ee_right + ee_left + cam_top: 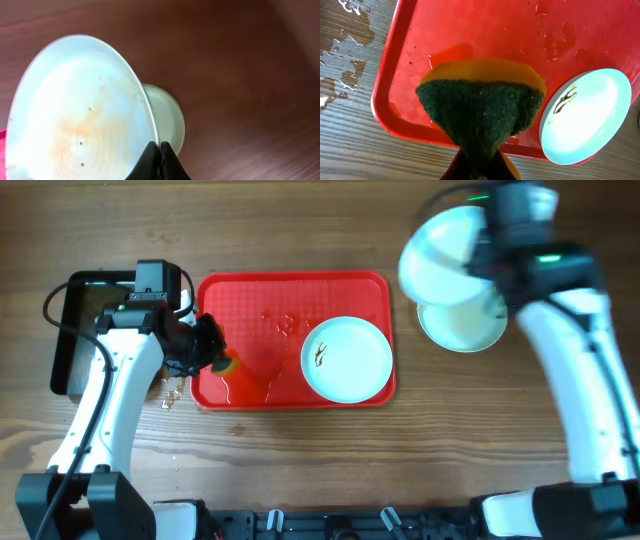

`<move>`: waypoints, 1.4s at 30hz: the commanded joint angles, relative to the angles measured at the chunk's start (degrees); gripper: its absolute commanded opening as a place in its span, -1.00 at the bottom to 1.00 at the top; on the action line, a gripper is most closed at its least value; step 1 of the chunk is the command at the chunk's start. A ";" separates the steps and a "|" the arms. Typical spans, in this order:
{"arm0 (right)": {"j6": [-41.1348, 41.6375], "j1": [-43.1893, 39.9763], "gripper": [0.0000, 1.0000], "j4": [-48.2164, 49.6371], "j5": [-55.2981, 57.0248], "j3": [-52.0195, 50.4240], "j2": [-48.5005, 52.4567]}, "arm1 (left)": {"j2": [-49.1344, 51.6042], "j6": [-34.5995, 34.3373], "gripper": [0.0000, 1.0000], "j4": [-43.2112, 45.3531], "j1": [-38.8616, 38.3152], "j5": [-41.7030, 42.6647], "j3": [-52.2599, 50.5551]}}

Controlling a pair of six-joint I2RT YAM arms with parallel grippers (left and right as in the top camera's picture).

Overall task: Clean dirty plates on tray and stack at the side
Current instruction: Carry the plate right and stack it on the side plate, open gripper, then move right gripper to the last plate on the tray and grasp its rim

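Left jaws clamped tight on a sponge (480, 107) — green scrub face toward the wrist camera, yellow body behind it. The jaws are almost fully hidden under it at the bottom edge of the left wrist view. Sponge is over the lower-left part of the red tray (260, 295); can't tell if it touches the tray floor. Tray floor wet, droplets and a thin puddle by the sponge. Smeared plate (347, 358) lies flat in the tray's right half, brown smear near its left rim.

Right jaws pinched closed on the rim of the held plate (447, 252), tilted steeply in the air just off the tray's upper-right corner, blurred overhead. The right wrist view shows a faint orange-brown film and a few dark specks on its face. Third plate (462, 328) rests on the wooden surface (300, 460) right of the tray, below the held one — partly covered by it and the arm, only a sliver seen from the wrist. Black pan (75, 330) far left, partly under the left arm. Water splashes (172, 392) by the tray's lower-left corner
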 commanded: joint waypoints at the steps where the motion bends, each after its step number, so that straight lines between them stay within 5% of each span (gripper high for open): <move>1: -1.07 -10.84 -0.91 -1.14 -23.93 -2.80 -0.92 | 0.42 0.31 -0.92 0.09 -0.02 0.92 0.87; 6: -5.46 -21.55 -0.92 4.20 -27.19 -15.26 -0.92 | 0.42 0.28 -0.92 0.85 -0.02 0.92 0.87; 17: -2.95 -22.38 -0.92 19.76 -28.68 -28.41 0.87 | 0.42 0.31 -0.92 1.62 0.00 0.90 0.87; 18: -2.99 -22.38 -0.78 20.06 -29.57 -28.41 1.79 | 0.42 0.31 -0.92 1.86 -0.02 0.90 0.87; 20: -3.26 -22.36 -0.11 20.24 -34.47 -28.41 2.86 | 0.42 0.31 -0.92 2.05 0.00 0.90 0.87; 24: -6.58 -21.16 0.43 19.74 -49.11 -28.39 2.84 | 0.42 0.28 -0.92 2.27 0.00 0.90 0.87; 29: -8.15 -13.11 0.65 14.08 -50.49 -28.28 2.82 | 0.42 0.28 -0.92 2.25 -0.02 0.90 0.87; 35: 6.51 1.49 0.99 7.37 -50.47 -28.28 2.82 | 0.42 0.31 -0.92 2.10 -0.02 0.90 0.87; 42: 14.58 13.97 0.99 13.94 -54.18 -28.28 2.82 | 0.42 0.31 -0.92 0.74 -0.02 0.90 0.87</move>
